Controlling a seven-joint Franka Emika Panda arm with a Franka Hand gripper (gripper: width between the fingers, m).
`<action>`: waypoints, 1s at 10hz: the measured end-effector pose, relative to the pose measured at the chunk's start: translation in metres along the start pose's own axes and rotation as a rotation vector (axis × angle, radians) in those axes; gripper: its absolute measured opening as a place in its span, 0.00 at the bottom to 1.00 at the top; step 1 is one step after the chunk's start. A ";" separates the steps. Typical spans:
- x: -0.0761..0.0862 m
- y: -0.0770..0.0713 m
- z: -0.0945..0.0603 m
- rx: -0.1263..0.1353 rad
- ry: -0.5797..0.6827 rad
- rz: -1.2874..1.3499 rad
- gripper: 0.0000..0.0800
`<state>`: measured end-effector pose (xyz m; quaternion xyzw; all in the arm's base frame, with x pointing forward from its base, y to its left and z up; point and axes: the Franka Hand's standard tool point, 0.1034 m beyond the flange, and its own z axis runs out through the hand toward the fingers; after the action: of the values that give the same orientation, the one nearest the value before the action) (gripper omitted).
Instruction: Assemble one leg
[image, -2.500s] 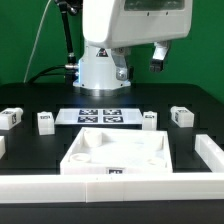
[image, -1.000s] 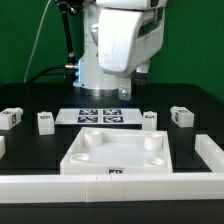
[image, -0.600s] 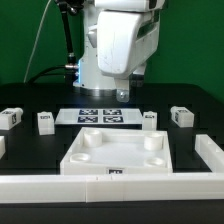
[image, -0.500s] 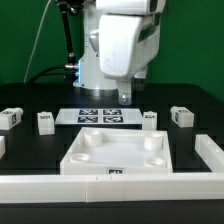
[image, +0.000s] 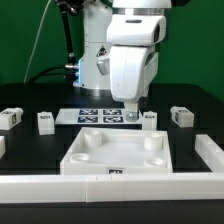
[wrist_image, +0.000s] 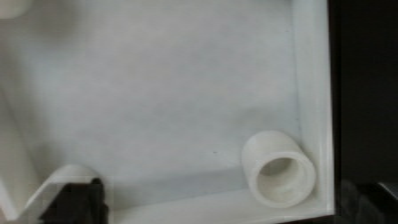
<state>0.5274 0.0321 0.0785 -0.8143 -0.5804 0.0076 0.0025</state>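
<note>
Green backdrop (image: 25, 40) behind, black table (image: 30, 140) below: the stage is unchanged, but the arm is not where it was. A second ago the wrist hung higher, over the marker board (image: 95, 116). Now it has dropped, so the gripper (image: 131, 113) hangs low above the far rim of the tray (image: 85, 167).

The wrist view bears that out. Directly under the hand I see the tray's white floor and one round socket (wrist_image: 279, 172), with black table past the rim. The fingers (wrist_image: 75, 205) look spread wide with nothing between them — I read the hand as open and empty, though only one finger shows clearly.

The leg (image: 149, 119) lies flat on the table just beside the hand, on the exterior view's right, untouched. A second leg (image: 181, 116) sits farther out that way, and a third leg (image: 45, 121) and fourth leg (image: 10, 118) lie well apart from the hand on the other side.

My judgement: this is the approach to the tray — the hand is to move forward and down into it, still open. A white rail (image: 60, 185) borders the table on the far side of the tray from the hand.
</note>
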 end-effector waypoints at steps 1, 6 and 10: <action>0.000 0.000 0.000 0.000 0.000 0.000 0.81; -0.006 -0.022 0.038 -0.028 0.028 -0.020 0.81; -0.011 -0.031 0.063 -0.004 0.024 -0.015 0.81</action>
<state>0.4931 0.0316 0.0164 -0.8100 -0.5864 -0.0031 0.0078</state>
